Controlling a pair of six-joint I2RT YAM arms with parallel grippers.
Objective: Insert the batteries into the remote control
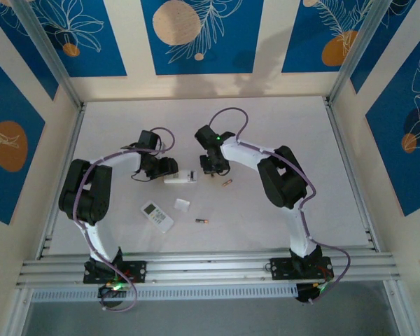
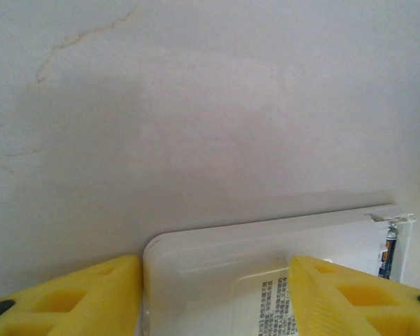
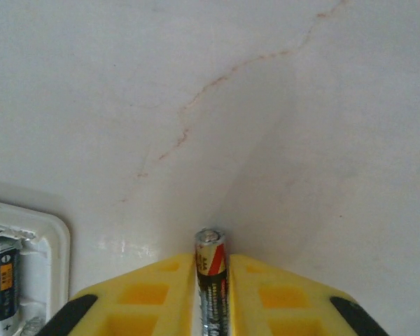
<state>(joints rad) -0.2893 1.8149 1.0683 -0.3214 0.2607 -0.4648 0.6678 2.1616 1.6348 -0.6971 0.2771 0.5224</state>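
1. While your right gripper (image 3: 211, 257) hangs low over the surface (image 1: 280, 126), its jaws are pinching the held battery (image 3: 211, 287). The battery runs lengthwise between the yellow fingers (image 3: 147, 294), with its metal end poking past the tips.
2. You'll find the remote (image 2: 217, 252) just to the left of that gripper in the right wrist view, apart from it. It lies back up on the surface, printed label showing, with the compartment at its right end uncovered.
3. Look into that compartment and you see the seated battery (image 3: 1, 280), dark with an orange band, lying in its slot.
4. Your left gripper (image 2: 213, 269) is at the remote's other end with its jaws spread. One finger (image 2: 77, 297) sits against the remote's short edge, and the other crosses in front of its back. You cannot tell from these views whether they actually clamp it.
5. From above, the coppery battery (image 1: 226, 183) lies loose near the right gripper, on its right.
6. Nearer to the arm bases, the dark battery (image 1: 201, 220) lies on its own, well apart from both grippers.
7. Left of that battery you have a small white panel (image 1: 182, 204) and, beside it, the second remote (image 1: 157, 216) lying at a slant.
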